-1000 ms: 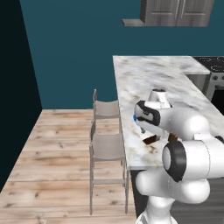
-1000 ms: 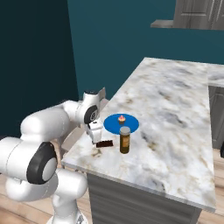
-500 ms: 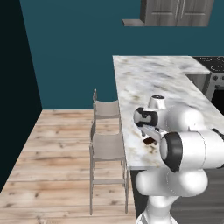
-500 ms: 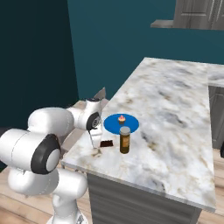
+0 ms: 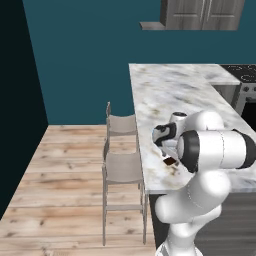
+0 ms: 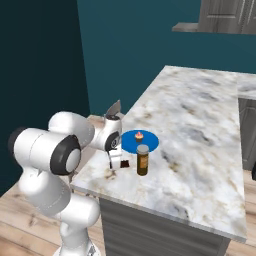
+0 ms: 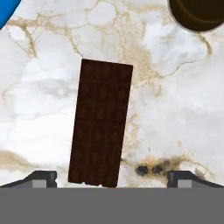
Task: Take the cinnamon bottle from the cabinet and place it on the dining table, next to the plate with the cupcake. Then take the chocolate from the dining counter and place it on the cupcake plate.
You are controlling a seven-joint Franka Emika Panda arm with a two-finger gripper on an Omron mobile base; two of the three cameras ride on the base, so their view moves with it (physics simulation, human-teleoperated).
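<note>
- The dining counter [image 6: 200,125], the long marble surface, runs away from me toward the far wall; the cinnamon bottle [image 6: 143,160] stands upright on it just beside the near edge of the plate [image 6: 150,142], so I judge the first half of the job done.
- The hand has barely moved at the surface's near left corner over the last second, while the elbow has risen; the gripper [image 6: 116,161] hangs low over the chocolate [image 6: 122,164].
- In the hand view the chocolate [image 7: 101,135] lies flat on the marble, its long side running away from the camera, a little left of centre between the fingertips [image 7: 41,177], which flank its near end.
- The jaws are spread as wide as they go and hold nothing; the bar is not yet gripped.
- My reading: this is the final lining-up before closing on the bar, and the flat bar leaves little edge to catch.
- The cupcake [image 6: 139,136] sits upright near the middle of the plate, so the bar needs a free patch of blue beside it.
- The bottle, seen as a dark round shape at the hand view's top right [image 7: 199,15], stands near the bar's far end and could be knocked when I lift and carry across.
- Two stools [image 5: 122,167] stand on the floor along the surface's left side, well clear of the arm; a cabinet [image 5: 202,14] hangs on the far wall.
</note>
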